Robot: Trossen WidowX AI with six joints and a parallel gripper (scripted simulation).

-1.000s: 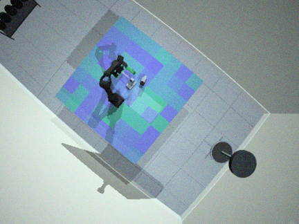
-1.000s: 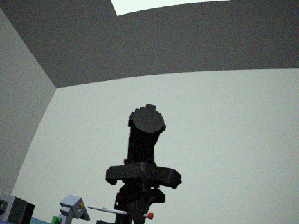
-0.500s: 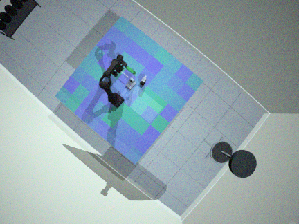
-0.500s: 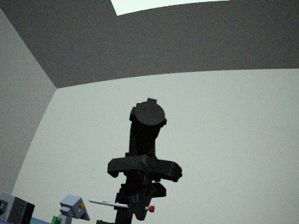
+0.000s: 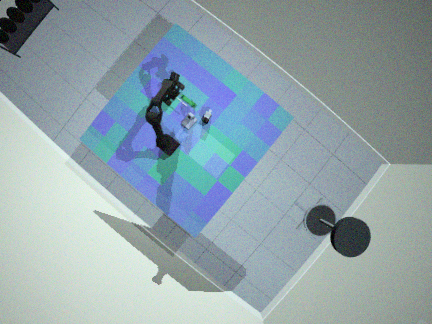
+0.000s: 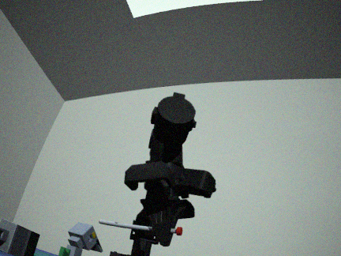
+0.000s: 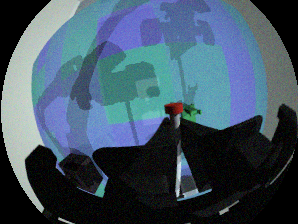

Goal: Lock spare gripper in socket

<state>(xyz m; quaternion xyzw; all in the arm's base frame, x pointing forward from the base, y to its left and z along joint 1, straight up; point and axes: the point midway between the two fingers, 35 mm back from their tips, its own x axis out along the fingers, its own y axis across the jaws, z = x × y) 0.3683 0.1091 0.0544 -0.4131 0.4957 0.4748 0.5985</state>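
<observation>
My gripper (image 6: 161, 229) (image 7: 170, 120) is shut on the lock pin (image 6: 122, 225) (image 7: 178, 160), a thin silver rod with a red head. The pin lies nearly level across the fingers in the exterior view, its bare end pointing left. That end is apart from the grey mount block (image 5: 188, 120) (image 6: 80, 230), which has a yellow mark on its side. A green piece (image 5: 188, 100) (image 7: 191, 113) is near the mount; I cannot tell whether it is the spare gripper. A grey and black block (image 5: 207, 116) (image 6: 23, 239) stands on the mount's other side.
The arm stands on a patchwork mat (image 5: 205, 210) of blue, green and purple. A round black stand (image 5: 350, 236) is far off at the lower right, and a dark rack (image 5: 30, 30) is at the upper left. Arm shadows cross the mat.
</observation>
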